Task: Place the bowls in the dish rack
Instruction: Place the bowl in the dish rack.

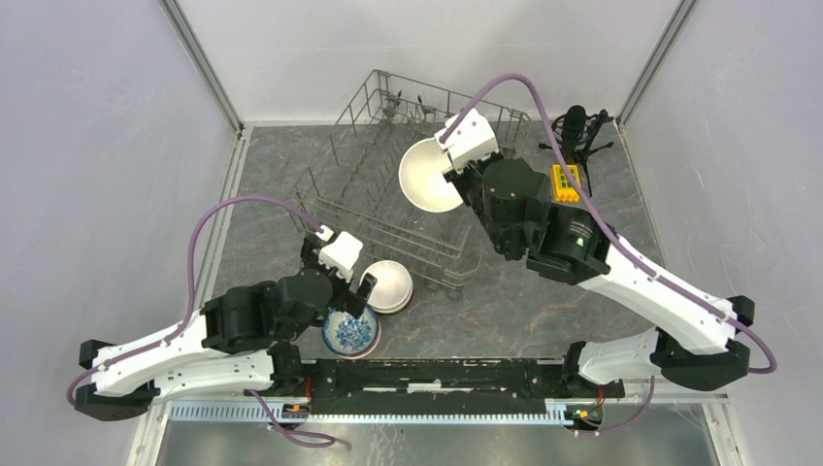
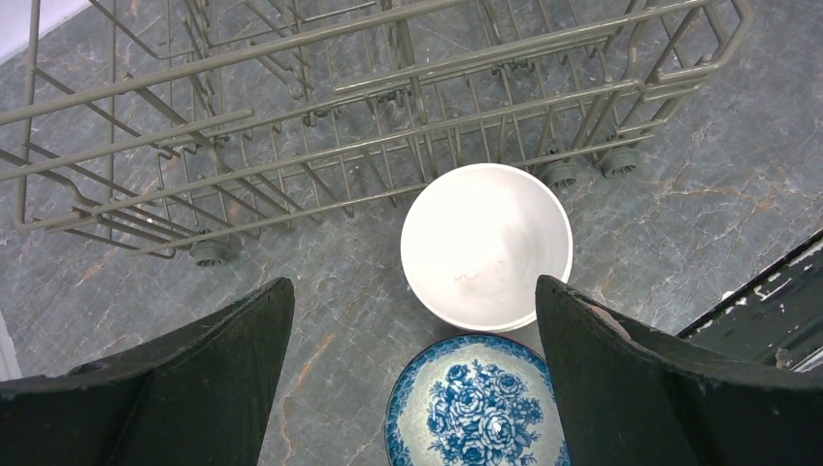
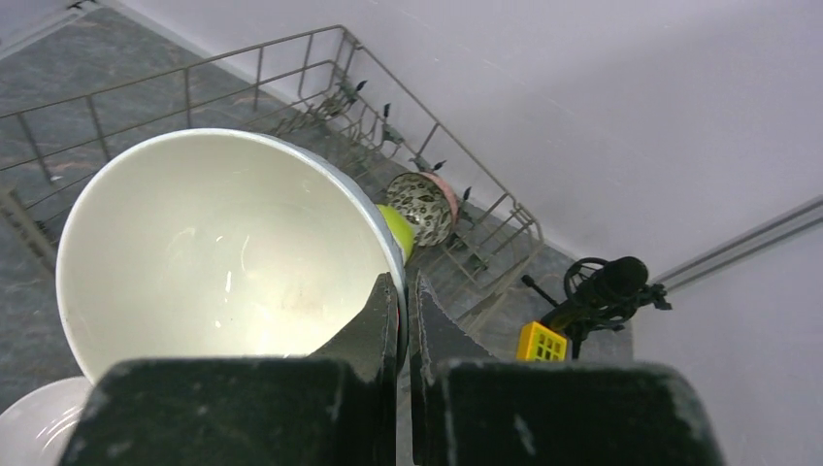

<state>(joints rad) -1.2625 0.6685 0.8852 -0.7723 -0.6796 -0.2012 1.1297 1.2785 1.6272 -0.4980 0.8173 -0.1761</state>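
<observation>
Placement: right pincer (image 3: 403, 303) clamps rim of white bowl (image 3: 213, 243); we hold it tilted, lower between tines of dish rack (image 1: 388, 231) beneath. Left pincer (image 2: 412, 291) wide open, empty.

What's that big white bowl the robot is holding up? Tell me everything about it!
The white bowl is round, smooth and shiny like glazed ceramic, creamy inside and empty. The right gripper is shut on its rim, one finger inside and one outside. It is tipped on its side, so its opening faces sideways, over the dish rack. Nothing else seems to touch it.
</observation>
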